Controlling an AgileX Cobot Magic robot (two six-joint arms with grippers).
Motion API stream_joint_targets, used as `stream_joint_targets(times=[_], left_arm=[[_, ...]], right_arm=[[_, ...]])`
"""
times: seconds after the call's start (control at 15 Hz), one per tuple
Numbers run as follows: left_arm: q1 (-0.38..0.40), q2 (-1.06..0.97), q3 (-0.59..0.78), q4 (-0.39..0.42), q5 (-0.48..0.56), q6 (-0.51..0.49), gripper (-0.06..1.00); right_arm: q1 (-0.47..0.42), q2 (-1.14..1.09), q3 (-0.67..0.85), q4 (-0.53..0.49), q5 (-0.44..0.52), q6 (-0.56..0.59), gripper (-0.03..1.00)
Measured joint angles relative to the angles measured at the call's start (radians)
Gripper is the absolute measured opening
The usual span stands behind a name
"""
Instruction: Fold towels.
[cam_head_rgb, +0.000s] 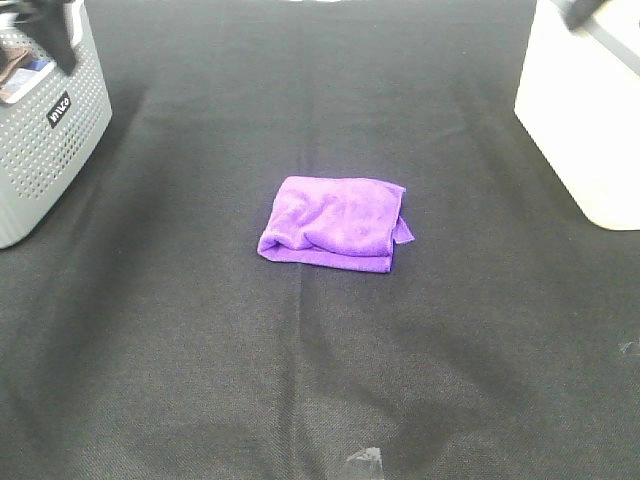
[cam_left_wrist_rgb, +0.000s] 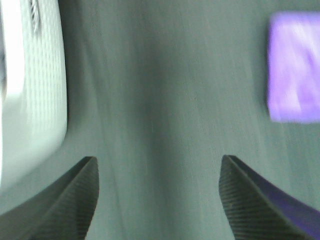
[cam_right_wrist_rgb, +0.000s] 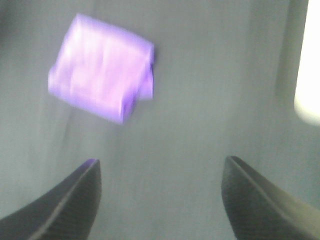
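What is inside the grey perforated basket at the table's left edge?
In the grey basket, only a brown item and a white-blue one show at the rim. A dark arm part overhangs the basket, and the walls hide whatever lies deeper.

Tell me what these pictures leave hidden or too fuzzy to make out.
- Grey basket: the high view's edge cuts it off; its contents are only partly visible.
- White box: cut off by the same view's edge.
- Purple towel: blurred in both wrist views, so its folds are unreadable.
- Left claw and right claw: only open finger ends show.
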Motion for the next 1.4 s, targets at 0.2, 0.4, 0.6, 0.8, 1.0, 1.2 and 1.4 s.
stream_joint_targets(times=[0.2,0.4,0.6,0.8,1.0,1.2,1.4], left_arm=[[0.0,-0.279,0.295,0.024,0.0,-0.015,0.63],[0.0,-0.61,0.563,0.079,-0.055,-0.1,0.63],[0.0,-0.934,0.802,0.15,-0.191,-0.124,0.63],[0.0,-1.25,0.973,0.157,-0.191,-0.125,0.63],[0.0,-1.579,1.074,0.155,-0.05,-0.128,0.63],[0.0,-1.749,1.131,0.152,-0.009,-0.128,0.63],[0.0,-1.796,1.161,0.121,-0.012,-0.107,0.63]], right_arm=[[0.0,-0.265,0.244,-0.001,0.0,0.003,0.66],[0.0,-0.559,0.461,-0.004,0.001,-0.004,0.66],[0.0,-0.836,0.665,-0.004,0.002,-0.004,0.66],[0.0,-1.085,0.832,-0.01,0.002,-0.004,0.66],[0.0,-1.338,0.958,-0.012,-0.025,-0.013,0.66],[0.0,-1.457,1.031,-0.013,-0.094,-0.028,0.66],[0.0,-1.461,1.036,-0.016,-0.099,-0.032,0.66]])
